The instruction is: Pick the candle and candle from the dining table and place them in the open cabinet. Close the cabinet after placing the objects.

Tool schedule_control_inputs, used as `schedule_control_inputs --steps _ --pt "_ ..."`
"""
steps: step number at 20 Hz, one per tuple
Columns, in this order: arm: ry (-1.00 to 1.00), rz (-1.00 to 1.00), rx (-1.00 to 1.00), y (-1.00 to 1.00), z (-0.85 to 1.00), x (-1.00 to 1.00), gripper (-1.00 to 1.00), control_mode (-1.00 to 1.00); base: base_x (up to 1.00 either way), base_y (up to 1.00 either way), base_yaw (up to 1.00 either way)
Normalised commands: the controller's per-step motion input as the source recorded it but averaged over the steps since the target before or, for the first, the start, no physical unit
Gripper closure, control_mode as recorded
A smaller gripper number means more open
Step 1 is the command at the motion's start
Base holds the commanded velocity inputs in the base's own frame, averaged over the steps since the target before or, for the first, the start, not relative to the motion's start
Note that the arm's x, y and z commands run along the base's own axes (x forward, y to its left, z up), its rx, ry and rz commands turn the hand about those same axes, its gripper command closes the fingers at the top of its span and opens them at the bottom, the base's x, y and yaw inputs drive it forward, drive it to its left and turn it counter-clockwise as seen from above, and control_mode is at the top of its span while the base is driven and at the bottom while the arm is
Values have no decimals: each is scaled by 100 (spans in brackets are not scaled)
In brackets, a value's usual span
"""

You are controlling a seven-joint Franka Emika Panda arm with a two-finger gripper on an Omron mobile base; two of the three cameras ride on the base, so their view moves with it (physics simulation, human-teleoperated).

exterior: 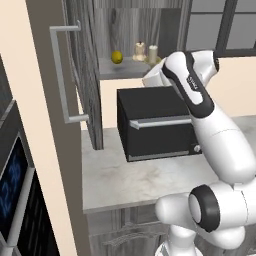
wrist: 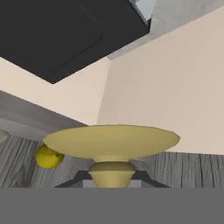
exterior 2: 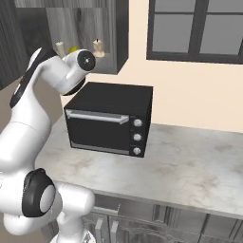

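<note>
The open cabinet (exterior: 127,70) holds both candles on its shelf. One cream candle (exterior: 140,49) (exterior 2: 60,48) stands free beside the other candle (exterior: 153,53) (exterior 2: 98,47), which is next to my raised wrist. In the hand view, that candle's gold holder (wrist: 111,142) fills the middle. My gripper (wrist: 111,183) is shut on its slim stem, a dark fingertip (wrist: 73,180) on either side. I cannot tell whether the holder rests on the shelf. The cabinet door (exterior: 82,75) stands wide open, its silver bar handle (exterior: 60,75) facing me. The dining table is out of view.
A small yellow fruit (exterior: 117,57) (wrist: 48,156) lies on the same shelf, left of the candles. A black boxy oven (exterior: 155,125) (exterior 2: 109,118) sits on the small marble counter (exterior: 130,180) just below the cabinet. A window (exterior 2: 194,28) is to the right.
</note>
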Motion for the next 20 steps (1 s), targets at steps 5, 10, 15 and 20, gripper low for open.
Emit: schedule_control_inputs --steps 5,10,15,20 --pt "-12 -1 0 15 9 9 100 -100 0 0 0" --pt "0 -1 0 26 20 27 100 -100 0 0 0" --pt "0 0 0 15 21 30 100 -100 0 0 0" --pt "0 0 0 0 17 14 100 -100 0 0 0"
